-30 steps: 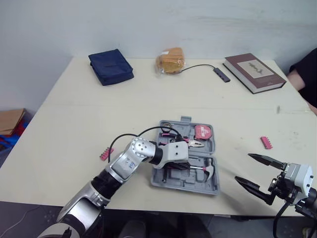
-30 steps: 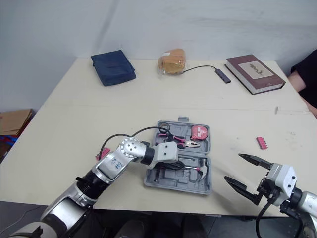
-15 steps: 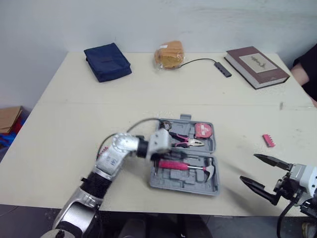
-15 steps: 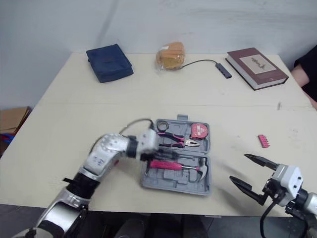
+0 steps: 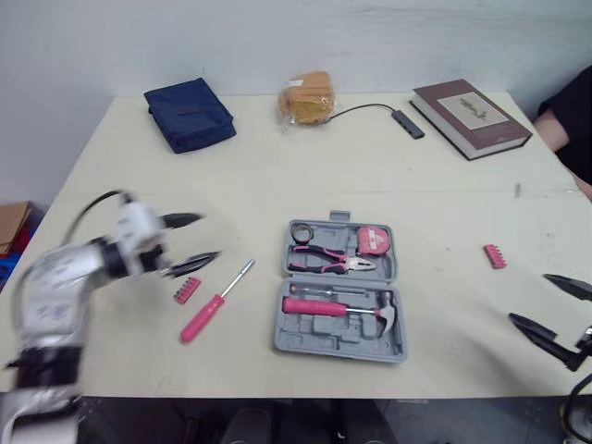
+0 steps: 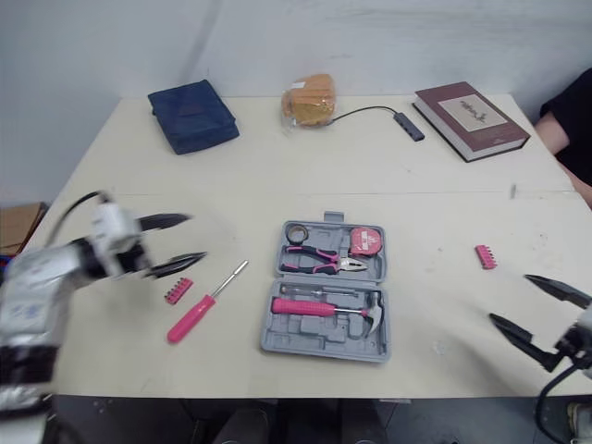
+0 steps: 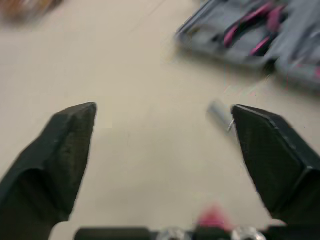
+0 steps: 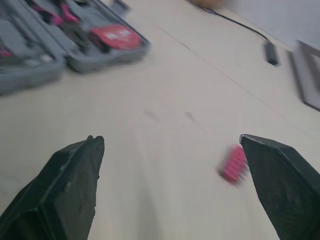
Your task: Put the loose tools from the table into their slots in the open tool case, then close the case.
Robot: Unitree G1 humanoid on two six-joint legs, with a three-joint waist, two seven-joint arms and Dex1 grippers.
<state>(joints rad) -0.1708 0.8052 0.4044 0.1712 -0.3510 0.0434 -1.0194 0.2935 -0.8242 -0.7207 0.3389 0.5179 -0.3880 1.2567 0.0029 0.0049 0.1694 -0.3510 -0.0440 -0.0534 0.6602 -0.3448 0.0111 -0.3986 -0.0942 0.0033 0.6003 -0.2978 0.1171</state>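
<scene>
Task partly done. The tool case [image 5: 340, 301] lies open at mid-table with pliers [image 5: 331, 263], tape measure [image 5: 373, 240] and hammer [image 5: 344, 310] seated in it. A pink-handled screwdriver [image 5: 215, 303] and a pink bit strip [image 5: 186, 291] lie loose to its left, and a second bit strip [image 5: 496, 256] to its right; closing is not yet done. The left gripper [image 5: 205, 238] hangs just above the near strip, spread wide and empty. The right gripper [image 5: 529, 298] is likewise wide and empty. The cream table [image 5: 277, 185] carries a blue pouch [image 5: 190, 114], bread bag [image 5: 307, 98], book [image 5: 471, 104] and cable [image 5: 407, 122] along its far edge, before a pale wall [image 5: 277, 37]. A person's arm [image 5: 566, 120] shows at the right.
</scene>
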